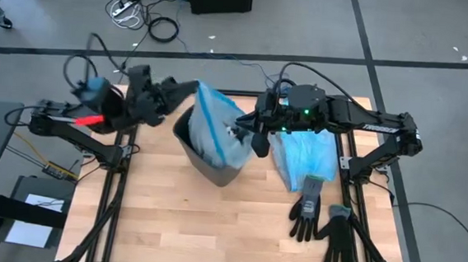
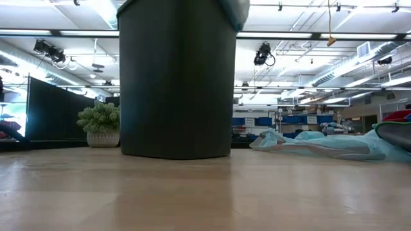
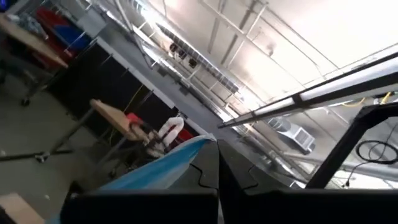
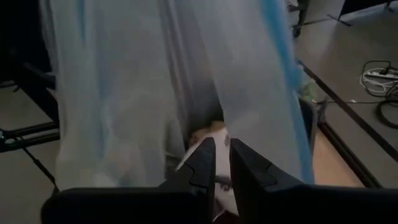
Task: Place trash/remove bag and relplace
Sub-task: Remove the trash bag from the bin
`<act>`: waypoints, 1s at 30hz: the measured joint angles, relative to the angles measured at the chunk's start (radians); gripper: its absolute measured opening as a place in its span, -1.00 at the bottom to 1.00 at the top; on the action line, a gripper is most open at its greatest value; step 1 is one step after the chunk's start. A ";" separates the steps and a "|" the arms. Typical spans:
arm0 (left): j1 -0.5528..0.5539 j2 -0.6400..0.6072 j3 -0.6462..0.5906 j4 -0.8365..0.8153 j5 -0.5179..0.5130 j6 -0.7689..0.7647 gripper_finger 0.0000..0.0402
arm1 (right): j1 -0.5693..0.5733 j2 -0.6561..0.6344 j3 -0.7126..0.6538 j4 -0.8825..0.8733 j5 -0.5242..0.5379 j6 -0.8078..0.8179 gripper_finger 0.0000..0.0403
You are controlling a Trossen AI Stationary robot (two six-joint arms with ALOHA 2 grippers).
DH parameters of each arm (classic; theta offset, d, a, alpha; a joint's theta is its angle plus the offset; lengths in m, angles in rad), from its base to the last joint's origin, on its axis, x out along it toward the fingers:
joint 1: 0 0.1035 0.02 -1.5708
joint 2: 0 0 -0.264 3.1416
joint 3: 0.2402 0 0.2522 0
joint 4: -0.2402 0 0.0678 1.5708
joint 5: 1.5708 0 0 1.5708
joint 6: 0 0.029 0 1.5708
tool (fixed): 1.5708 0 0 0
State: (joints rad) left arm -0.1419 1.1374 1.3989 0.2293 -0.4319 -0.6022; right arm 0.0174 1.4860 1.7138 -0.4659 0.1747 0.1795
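Bin [image 2: 174, 77] top cut off in low view, its contents bag-hidden

Bag [image 1: 214, 130]: thin, crinkly, translucent grey-white w/ blue top edge. Stands pulled up out of the black bin [image 1: 208, 166], near table centre toward 12 o'clock, stretched taut between its 9 and 3 o'clock sides. Trash [image 4: 208, 134]: pale crumpled bits low inside the bag, mostly hidden.
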 joint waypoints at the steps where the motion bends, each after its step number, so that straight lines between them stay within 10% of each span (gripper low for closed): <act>1: 0.003 0.000 0.028 -0.022 0.001 0.019 -1.00 | 0.001 -0.001 0.001 0.001 0.011 0.001 -0.81; 17: 0.011 -0.005 0.341 -0.780 -0.140 0.149 -1.00 | 0.022 -0.153 0.018 -0.137 0.233 0.156 -0.81; 30: 0.011 -0.028 0.548 -0.760 -0.143 0.255 -0.99 | 0.129 -0.066 -0.138 -0.037 0.275 -0.281 -0.80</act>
State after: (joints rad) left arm -0.1307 1.1095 1.9469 -0.5307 -0.5745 -0.3473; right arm 0.1459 1.4205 1.5757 -0.5028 0.4496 -0.1012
